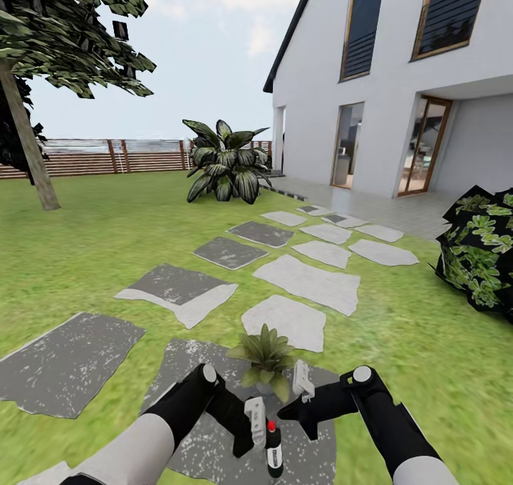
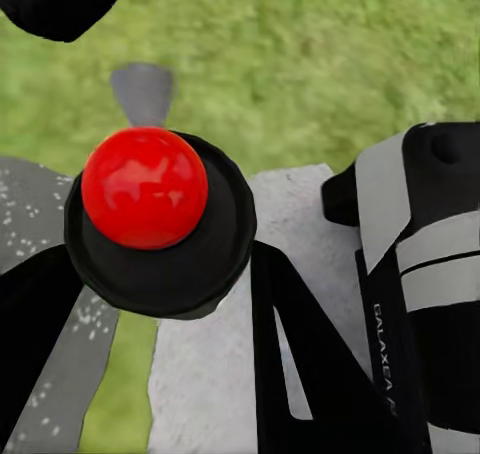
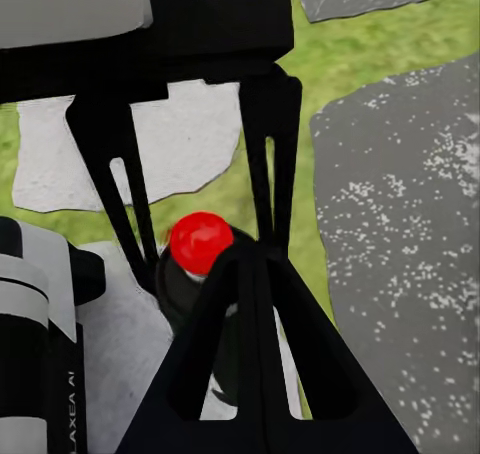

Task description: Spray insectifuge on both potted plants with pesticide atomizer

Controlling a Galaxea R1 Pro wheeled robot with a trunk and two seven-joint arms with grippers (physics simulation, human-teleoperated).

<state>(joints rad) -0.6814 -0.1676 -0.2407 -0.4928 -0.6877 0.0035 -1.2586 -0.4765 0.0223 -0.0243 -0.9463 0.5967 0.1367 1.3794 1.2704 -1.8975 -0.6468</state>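
The left gripper (image 1: 258, 428) is sitting lowest in the head view, its black fingers closing around the pesticide atomizer (image 1: 273, 446), a slim dark bottle standing upright with a glossy red ball on top; in the left wrist view that red ball (image 2: 145, 186) is resting on a round matte black collar between two dark fingers (image 2: 300, 374) that are pressing in from either side, so this gripper is holding the bottle. The right gripper (image 1: 303, 392) is hovering just beside it with its pale pads; whether its jaws are apart or together I cannot tell, and nothing is showing between them. In the right wrist view the atomizer's red top (image 3: 201, 242) is sitting framed by thin black fingers, over grey stone. Both arms are wearing smooth white sleeves ending in black wrists. Under them a dark, speckled stepping slab (image 1: 192, 371) with ragged edges is lying in the lawn (image 1: 85, 257), and a small potted plant (image 1: 267, 353), a rosette of pointed green leaves, is standing on it just beyond the grippers. Further on, paler irregular slabs (image 1: 310, 282) are leading toward a white house (image 1: 392, 79) with wood-framed glass doors. A broad-leaved variegated shrub (image 1: 224, 161) is standing before a brown slatted fence (image 1: 107, 156), with a leaning tree trunk (image 1: 32, 150) at the left
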